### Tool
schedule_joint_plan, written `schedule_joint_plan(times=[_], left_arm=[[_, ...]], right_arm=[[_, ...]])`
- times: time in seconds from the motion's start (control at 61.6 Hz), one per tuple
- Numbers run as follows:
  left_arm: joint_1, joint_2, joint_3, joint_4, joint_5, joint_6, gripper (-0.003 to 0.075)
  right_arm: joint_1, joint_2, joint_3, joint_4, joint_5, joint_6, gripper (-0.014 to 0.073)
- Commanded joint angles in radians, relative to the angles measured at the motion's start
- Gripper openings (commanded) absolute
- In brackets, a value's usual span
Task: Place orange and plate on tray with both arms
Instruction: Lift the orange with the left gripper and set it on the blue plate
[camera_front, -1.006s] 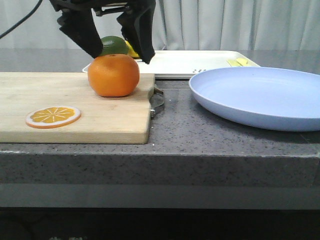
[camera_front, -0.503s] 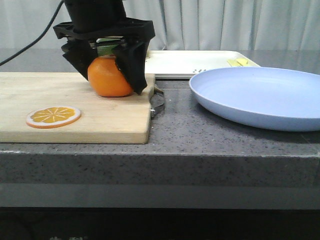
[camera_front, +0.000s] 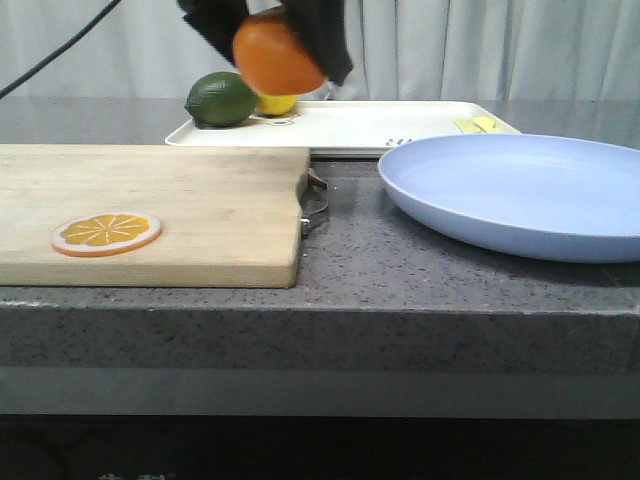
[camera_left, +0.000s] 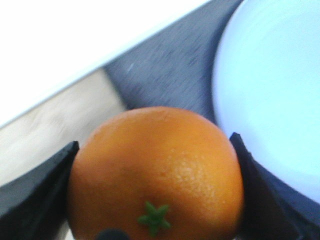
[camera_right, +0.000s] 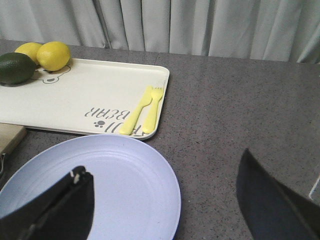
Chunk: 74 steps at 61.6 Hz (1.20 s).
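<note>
Front view shows the left gripper (camera_front: 283, 45), clamped on the orange (camera_front: 277, 52), now lifted off the cutting board (camera_front: 150, 205) toward the tray (camera_front: 400, 125) at two o'clock; the right gripper (camera_right: 165, 210) gapes over the plate (camera_right: 100, 185).

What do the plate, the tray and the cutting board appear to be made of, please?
Plate: likely matte plastic or melamine, with an even pale blue and a soft sheen. Tray: probably cream plastic, smooth with printed lettering. Cutting board: light wood with visible grain.
</note>
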<state>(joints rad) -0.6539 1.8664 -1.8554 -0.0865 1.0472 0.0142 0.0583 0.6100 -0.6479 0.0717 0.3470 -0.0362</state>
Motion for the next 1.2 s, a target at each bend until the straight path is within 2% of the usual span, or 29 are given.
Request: schedule_joint_plan(times=[0.0,0.081,0.325,0.536,0.633,0.779,0.876,1.022,1.185], left_arm=[[-0.054,-0.044,-0.038,-0.036,-0.155,0.0,0.0254],[-0.106,-0.024,-0.038,-0.041,-0.253,0.0,0.0254],[-0.236,0.082,-0.038,-0.041,-0.436,0.0,0.0255],[-0.265,0.141,-0.038,-0.039,-0.456,0.0,0.0264],[-0.269,0.152,-0.038,-0.039,-0.456,0.0,0.0346],[-0.269,0.164,-0.038,-0.039,-0.456,0.0,0.0586],[-0.269,0.164,-0.038,-0.039,-0.453,0.0,0.0686],[-0.269,0.162,-0.116,-0.024,-0.384,0.0,0.0693],[-0.267,0.16,-0.299,0.013,-0.152,0.0,0.0686]], right_arm=[[-0.005,0.005,-0.036,0.006,-0.074,-0.001,0.0591],[-0.005,0.005,-0.036,0.006,-0.075,-0.001,0.0591],[-0.005,0.005,-0.036,0.006,-0.074,-0.001,0.0591],[-0.005,0.005,-0.036,0.006,-0.075,-0.001,0.0591],[-0.005,0.005,-0.036,0.006,-0.075,-0.001,0.0591],[-0.005,0.005,-0.036,0.006,-0.075,-0.001,0.0591],[-0.005,0.005,-0.036,0.006,-0.075,-0.001,0.0591],[-0.005,0.005,-0.036,0.006,-0.075,-0.001,0.0591],[-0.005,0.005,-0.036,0.006,-0.072,-0.001,0.0591]])
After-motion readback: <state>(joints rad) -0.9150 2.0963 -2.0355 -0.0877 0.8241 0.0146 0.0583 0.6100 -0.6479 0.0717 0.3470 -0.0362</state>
